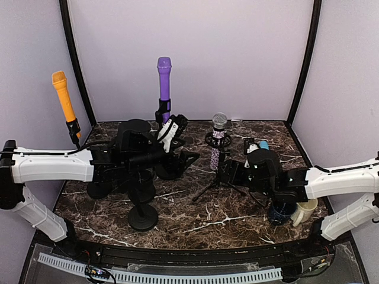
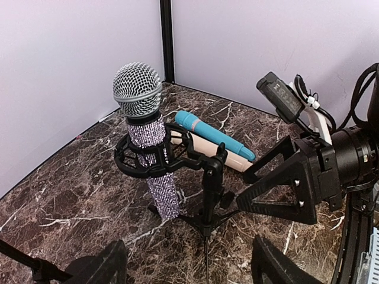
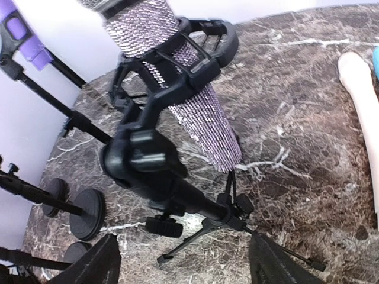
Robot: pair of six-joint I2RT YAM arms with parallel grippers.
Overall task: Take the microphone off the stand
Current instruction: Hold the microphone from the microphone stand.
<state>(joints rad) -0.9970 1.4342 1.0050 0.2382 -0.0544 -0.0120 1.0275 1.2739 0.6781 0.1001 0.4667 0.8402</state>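
Observation:
The microphone (image 1: 218, 148), with a silver mesh head and a sparkly rhinestone body, stands upright in the black shock mount of a small tripod stand (image 1: 220, 180) at the table's middle. From the left wrist view the microphone (image 2: 148, 139) sits in its ring on the stand (image 2: 210, 189), well ahead of my open left gripper (image 2: 189, 269). My right gripper (image 2: 241, 190) is open at the stand's right side, with its fingertips close to the post. In the right wrist view the stand's post (image 3: 177, 186) and the microphone (image 3: 189, 100) lie just beyond my open right gripper (image 3: 186, 266).
An orange microphone (image 1: 63, 94) and a purple one (image 1: 164, 80) stand on tall stands with round bases (image 1: 143, 216) at the left and back. A blue microphone (image 2: 213, 135) and a cream one (image 2: 207, 151) lie to the right of the tripod. Cups (image 1: 305, 210) stand at the right.

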